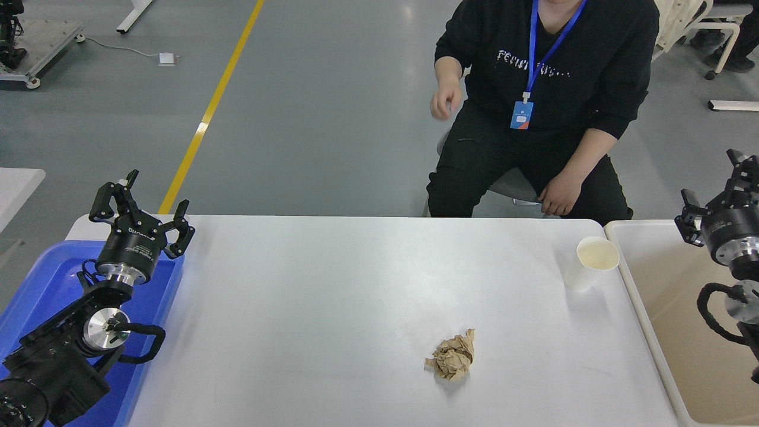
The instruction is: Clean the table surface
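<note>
The white table surface (332, 296) fills the middle of the view. A crumpled brown paper ball (452, 356) lies on it right of centre, near the front. A white paper cup (589, 262) stands upright near the table's right edge. My right gripper (714, 187) is open and empty at the right edge of the picture, above the beige bin, right of the cup. My left gripper (141, 198) is open and empty, parked at the lower left over the blue tray.
A blue plastic tray (41, 284) sits at the table's left end under my left arm. A beige rimmed bin (664, 296) sits at the right end. A person in black (533, 89) sits on a chair beyond the far edge.
</note>
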Available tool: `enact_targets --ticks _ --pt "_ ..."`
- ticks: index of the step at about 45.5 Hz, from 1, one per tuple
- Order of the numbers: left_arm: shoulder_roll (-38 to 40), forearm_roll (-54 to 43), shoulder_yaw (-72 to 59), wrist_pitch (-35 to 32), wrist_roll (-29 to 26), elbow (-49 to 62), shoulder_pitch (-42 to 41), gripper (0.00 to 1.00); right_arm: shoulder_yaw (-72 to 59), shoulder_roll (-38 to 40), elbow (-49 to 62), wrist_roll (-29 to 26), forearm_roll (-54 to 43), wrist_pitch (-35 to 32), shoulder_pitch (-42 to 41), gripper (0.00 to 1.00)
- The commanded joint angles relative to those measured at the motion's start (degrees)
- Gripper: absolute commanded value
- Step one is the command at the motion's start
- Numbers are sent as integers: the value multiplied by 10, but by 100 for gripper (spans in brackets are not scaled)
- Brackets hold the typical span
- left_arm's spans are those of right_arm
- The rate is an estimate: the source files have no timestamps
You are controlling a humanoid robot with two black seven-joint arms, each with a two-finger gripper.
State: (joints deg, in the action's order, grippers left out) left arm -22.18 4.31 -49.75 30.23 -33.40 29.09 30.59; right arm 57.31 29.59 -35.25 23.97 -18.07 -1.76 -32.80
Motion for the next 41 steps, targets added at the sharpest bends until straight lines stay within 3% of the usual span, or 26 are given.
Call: enact_targets --ticks 1,26,41 --pt "-1 0 0 0 0 0 0 100 1 0 4 0 0 0 -2 99" --pt "-1 0 0 0 0 0 0 100 0 -4 1 0 1 -3 -9 99" --pt "-1 0 0 0 0 0 0 100 -1 0 3 0 1 -48 -15 99"
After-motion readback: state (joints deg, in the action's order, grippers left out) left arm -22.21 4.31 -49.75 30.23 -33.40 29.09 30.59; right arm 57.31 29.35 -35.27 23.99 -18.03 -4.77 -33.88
